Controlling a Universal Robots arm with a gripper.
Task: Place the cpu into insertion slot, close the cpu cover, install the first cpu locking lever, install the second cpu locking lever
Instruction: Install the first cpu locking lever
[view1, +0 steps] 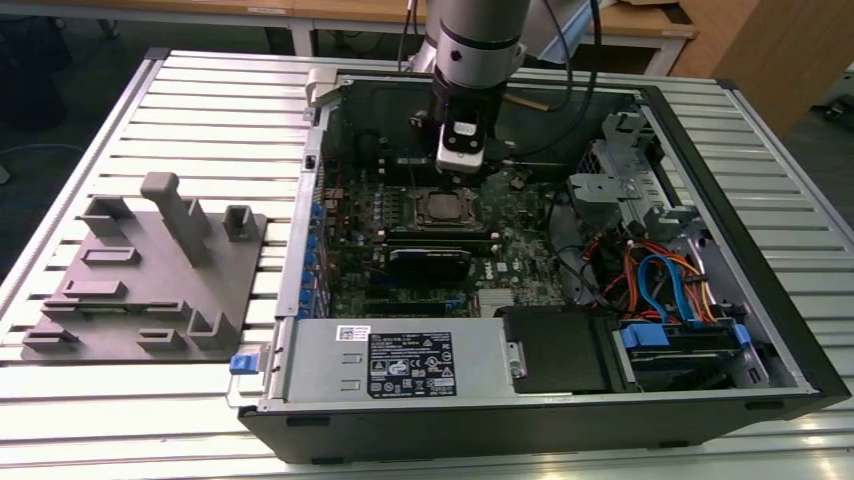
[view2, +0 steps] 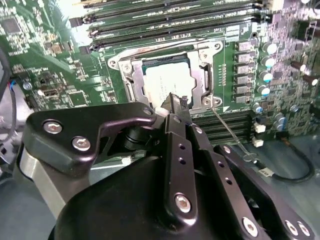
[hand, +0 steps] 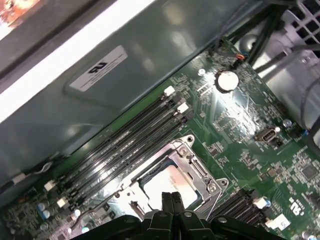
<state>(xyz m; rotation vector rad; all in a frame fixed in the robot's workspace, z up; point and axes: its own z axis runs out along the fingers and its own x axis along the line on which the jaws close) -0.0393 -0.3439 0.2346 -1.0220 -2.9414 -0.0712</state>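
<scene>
We see the chip (view2: 165, 85) already lying flat in the socket (view2: 139, 85) on the green board (view2: 55, 65), its pale metal face up. The cover frame (view2: 200, 70) lies down around it, and the face shows through the frame's square opening. From that we judge that the seating and the cover step are done.

The pincer (view2: 176, 102) hovers just above the far edge of the cover frame. In both wrist views its two fingers are pressed together with nothing between them. We take it that they are closed like this to make one narrow tip for pushing, not for gripping. That would suit a thin wire better than an open grasp.

A thin wire lever (view2: 231, 135) runs out slantwise from the corner of the socket beside the pincer and ends in a small hook. It stands away from the frame instead of being tucked along it, so we judge it is not yet latched. We cannot tell where the other lever sits.

In the exterior view the arm reaches straight down into the open computer case (view1: 561, 410), which lies on its side on the slatted counter (view1: 200, 100) so the board faces up. A grey parts tray (view1: 147, 300) sits on the counter at the exterior view's left, well apart from the case.
</scene>
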